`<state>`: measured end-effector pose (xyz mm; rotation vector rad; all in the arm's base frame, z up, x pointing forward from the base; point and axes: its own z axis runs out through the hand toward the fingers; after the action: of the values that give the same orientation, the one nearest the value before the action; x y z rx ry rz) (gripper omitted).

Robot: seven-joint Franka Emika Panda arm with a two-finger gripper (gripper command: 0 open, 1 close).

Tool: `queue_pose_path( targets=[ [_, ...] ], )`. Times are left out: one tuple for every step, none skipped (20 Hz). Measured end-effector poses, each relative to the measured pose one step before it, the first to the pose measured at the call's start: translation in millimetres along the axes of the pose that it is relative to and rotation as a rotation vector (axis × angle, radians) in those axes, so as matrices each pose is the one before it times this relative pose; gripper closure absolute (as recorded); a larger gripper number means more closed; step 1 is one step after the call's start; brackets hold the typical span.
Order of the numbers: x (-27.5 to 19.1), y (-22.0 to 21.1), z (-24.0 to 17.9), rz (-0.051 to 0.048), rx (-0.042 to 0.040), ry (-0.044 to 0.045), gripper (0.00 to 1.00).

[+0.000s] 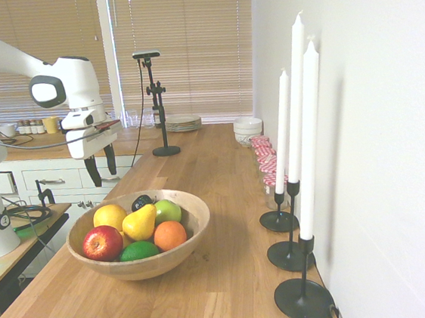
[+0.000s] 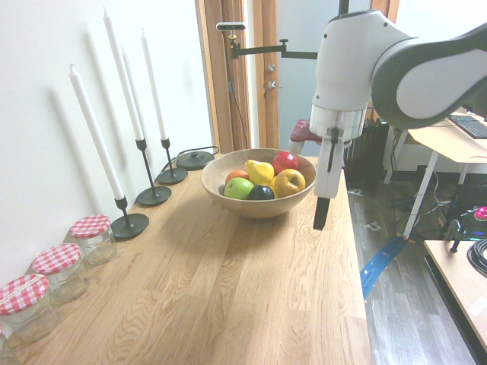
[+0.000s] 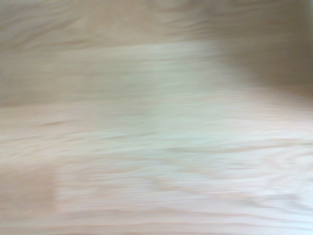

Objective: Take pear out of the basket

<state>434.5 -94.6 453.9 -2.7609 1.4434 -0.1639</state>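
Note:
The basket (image 1: 192, 220), a wide light-wood bowl, stands on the wooden counter and shows in both exterior views (image 2: 228, 199). The pear (image 1: 110, 215), yellow with a narrow neck, lies in the middle of the basket, among other fruit. My gripper (image 1: 102, 167) hangs open and empty, fingers pointing down, beside the basket and above its rim level. From the second exterior view the gripper (image 2: 322, 214) is seen edge-on, just past the rim near the counter's edge. The wrist view is only blurred wood grain.
Also in the basket are a round yellow apple (image 1: 139, 222), an orange (image 1: 169, 235), a red apple (image 1: 102, 243), a green apple (image 1: 168, 210) and a lime (image 1: 138, 250). Three black candlesticks (image 1: 287, 254) and checked-lid jars (image 2: 91, 236) line the wall.

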Motion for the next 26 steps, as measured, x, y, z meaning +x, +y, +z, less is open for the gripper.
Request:
queue_pose_path(
  targets=[
    [9.40, 8.46, -2.78, 0.00975, 0.00002, 0.00087, 0.00],
    [10.35, 9.47, -3.39, 0.00901, 0.00024, 0.00102, 0.00],
    [10.48, 9.81, -3.51, 0.00861, 0.00119, 0.00151, 0.00],
    [9.93, 9.31, -3.97, 0.00659, 0.00208, 0.00094, 0.00],
    [10.12, 9.08, -4.07, 0.00678, 0.00103, 0.00048, 0.00],
    [10.09, 8.04, -3.87, 0.00476, 0.00045, -0.00005, 0.00],
    [9.62, 6.14, -2.98, 0.00372, 0.00089, 0.00177, 0.00],
    [9.17, 4.29, -1.64, 0.00213, -0.00129, 0.00007, 0.00],
    [9.08, 2.48, -0.30, 0.00273, -0.00308, -0.00133, 0.00],
    [9.38, 0.96, 0.64, -0.00052, -0.00437, -0.00089, 0.00],
    [9.63, -0.44, 1.15, -0.00366, -0.00485, -0.00050, 0.00],
    [9.61, -1.64, 1.18, -0.00616, -0.00513, -0.00161, 0.00],
    [9.86, -2.46, 0.23, -0.00934, -0.00500, -0.00104, 0.00],
    [9.40, -3.28, -0.84, -0.00727, -0.00425, 0.00028, 0.00],
    [8.28, -4.00, -0.96, -0.00480, -0.00390, -0.00082, 0.00],
    [7.93, -4.80, -1.96, -0.00451, -0.00207, -0.00074, 0.00],
    [6.68, -4.59, -1.61, -0.00351, -0.00187, -0.00272, 0.00],
    [5.59, -4.15, -0.14, -0.00244, -0.00237, -0.00131, 0.00],
    [4.58, -3.70, 1.84, -0.00262, -0.00378, -0.00340, 0.00],
    [3.61, -3.03, 4.13, -0.00165, -0.00372, -0.00570, 0.00],
    [2.73, -2.40, 6.09, -0.00046, -0.00390, -0.00849, 0.00],
    [2.31, -1.87, 7.66, 0.00092, -0.00364, -0.01224, 0.00],
    [1.78, -0.79, 8.56, 0.00125, -0.00501, -0.01321, 0.00],
    [1.74, -0.32, 7.92, 0.00167, -0.00382, -0.01187, 0.00],
    [1.69, -0.12, 6.84, 0.00192, -0.00271, -0.01039, 0.00],
    [1.63, 0.29, 5.54, 0.00144, -0.00284, -0.00703, 0.00]
  ],
)
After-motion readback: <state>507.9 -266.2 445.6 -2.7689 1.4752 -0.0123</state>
